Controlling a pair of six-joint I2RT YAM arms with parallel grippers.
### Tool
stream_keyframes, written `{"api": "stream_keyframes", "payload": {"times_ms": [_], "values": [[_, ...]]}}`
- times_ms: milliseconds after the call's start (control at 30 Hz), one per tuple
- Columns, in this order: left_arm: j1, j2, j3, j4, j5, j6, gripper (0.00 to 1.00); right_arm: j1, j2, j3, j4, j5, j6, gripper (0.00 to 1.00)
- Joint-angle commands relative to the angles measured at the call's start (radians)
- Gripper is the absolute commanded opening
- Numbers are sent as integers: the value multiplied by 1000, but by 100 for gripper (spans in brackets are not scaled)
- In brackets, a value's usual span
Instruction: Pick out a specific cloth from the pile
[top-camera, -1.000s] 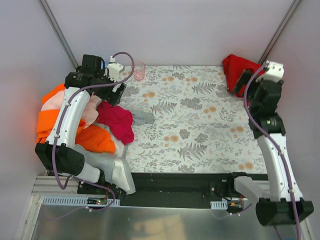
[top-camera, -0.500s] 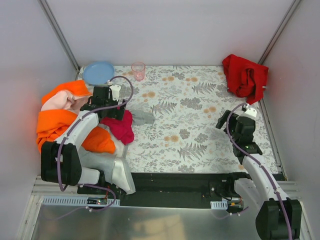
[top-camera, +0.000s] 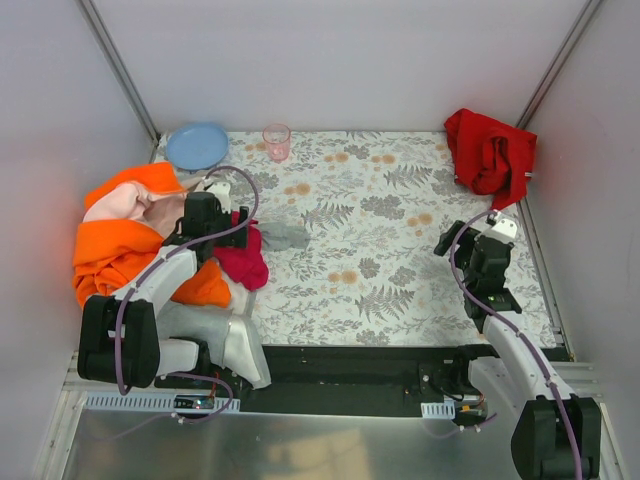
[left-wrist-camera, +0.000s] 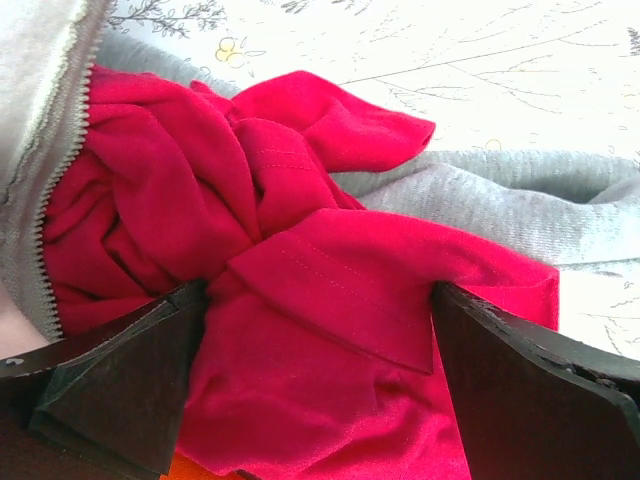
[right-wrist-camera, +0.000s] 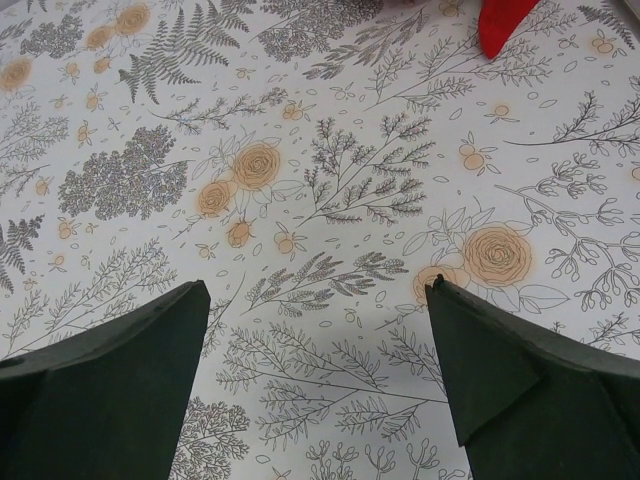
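The scarlet-red cloth (top-camera: 490, 155) lies crumpled in the table's far right corner; its tip shows at the top of the right wrist view (right-wrist-camera: 505, 25). The pile (top-camera: 120, 250) sits at the left edge: mostly orange, with pale pink, grey and white pieces and a smaller magenta cloth (top-camera: 245, 258). My left gripper (top-camera: 238, 232) is open and low over the pile, its jaws straddling the magenta cloth (left-wrist-camera: 300, 300). My right gripper (top-camera: 452, 243) is open and empty, low over the floral tablecloth (right-wrist-camera: 330, 200), well in front of the red cloth.
A blue plate (top-camera: 197, 145) and a pink cup (top-camera: 277, 140) stand at the back left. A grey cloth (top-camera: 287, 235) spreads from the pile onto the table and also shows in the left wrist view (left-wrist-camera: 480, 200). Walls enclose the table on three sides.
My right arm has come down from the red cloth at the back right to the right middle of the table. My left arm has drawn back from the far left onto the magenta cloth, uncovering the blue plate.
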Motion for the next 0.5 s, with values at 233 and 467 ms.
{"api": "stream_keyframes", "payload": {"times_ms": [233, 467], "values": [[27, -4, 18, 1, -74, -51, 100, 1, -30, -2, 56, 42, -20, 99], [50, -11, 12, -9, -39, -50, 100, 3, -17, 4, 51, 42, -22, 99]]}}
